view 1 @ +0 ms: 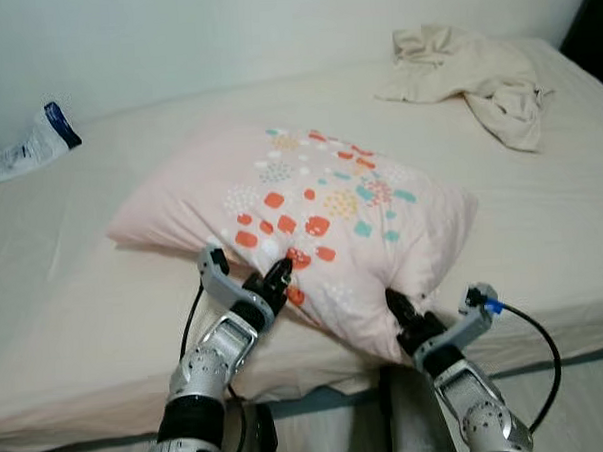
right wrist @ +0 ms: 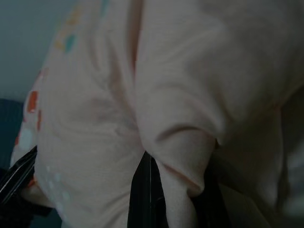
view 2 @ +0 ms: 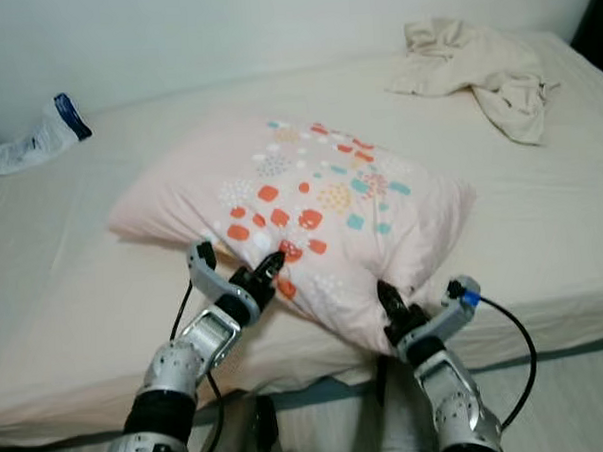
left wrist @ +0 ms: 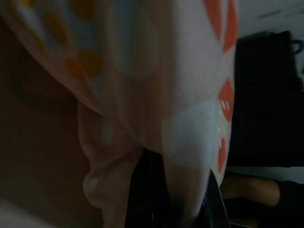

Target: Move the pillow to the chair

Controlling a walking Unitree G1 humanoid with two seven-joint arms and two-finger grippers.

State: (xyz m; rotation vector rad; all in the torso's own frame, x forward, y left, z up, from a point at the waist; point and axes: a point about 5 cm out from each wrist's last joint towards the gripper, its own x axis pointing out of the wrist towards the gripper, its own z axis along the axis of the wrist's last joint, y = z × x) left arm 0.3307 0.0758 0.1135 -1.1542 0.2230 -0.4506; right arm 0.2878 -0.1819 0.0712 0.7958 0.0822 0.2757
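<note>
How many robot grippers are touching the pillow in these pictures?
2. The left gripper pinches the pillow at its near edge by the orange spots; the right gripper grips its near right corner.

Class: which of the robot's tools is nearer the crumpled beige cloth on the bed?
Right. The right tool grips the pillow corner on the cloth's side; the left tool grips the opposite near edge, farther away.

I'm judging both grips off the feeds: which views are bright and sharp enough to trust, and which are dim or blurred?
Left and right eye views: evenly lit, fairly sharp, the pillow and bed clear, soft shadow beneath the pillow. Left wrist view: dim and out of focus, fabric bunched between the left hand's fingers. Right wrist view: darker, soft, a fold pinched in the right hand.
</note>
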